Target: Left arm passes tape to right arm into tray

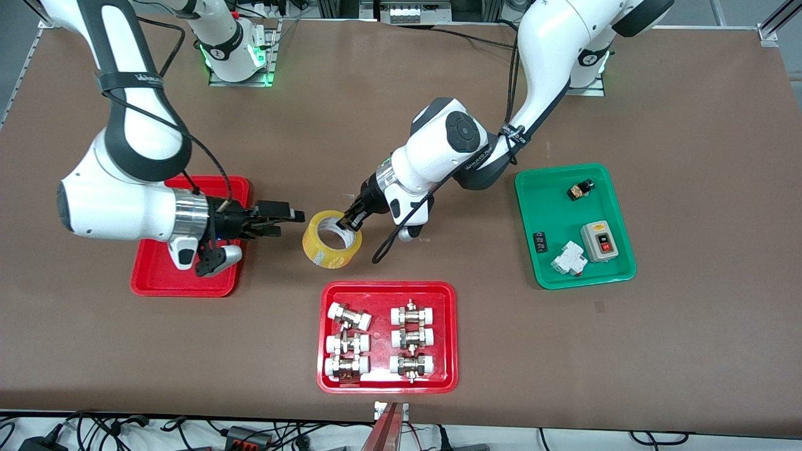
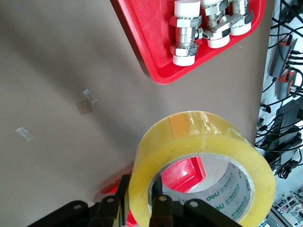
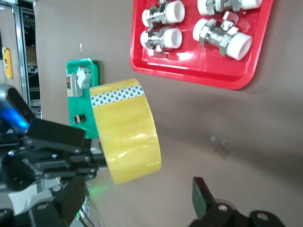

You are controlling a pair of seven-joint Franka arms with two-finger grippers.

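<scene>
The tape point(image 1: 331, 239), a yellow translucent roll with a pale core, hangs above the bare table, tilted. My left gripper point(image 1: 351, 220) is shut on its wall, one finger inside the core and one outside. The left wrist view shows the same pinch of the left gripper point(image 2: 142, 198) on the tape point(image 2: 199, 156). My right gripper point(image 1: 289, 223) is open, level with the roll and just short of it, toward the right arm's end. In the right wrist view the tape point(image 3: 125, 130) sits ahead of the spread right gripper point(image 3: 137, 198), not between its fingers. The plain red tray point(image 1: 156, 279) lies under the right wrist.
A red tray point(image 1: 388, 287) with several white-capped metal fittings lies nearer the front camera than the tape. A green tray point(image 1: 545, 200) with small electrical parts sits toward the left arm's end. A black cable loop point(image 1: 385, 247) hangs below the left wrist.
</scene>
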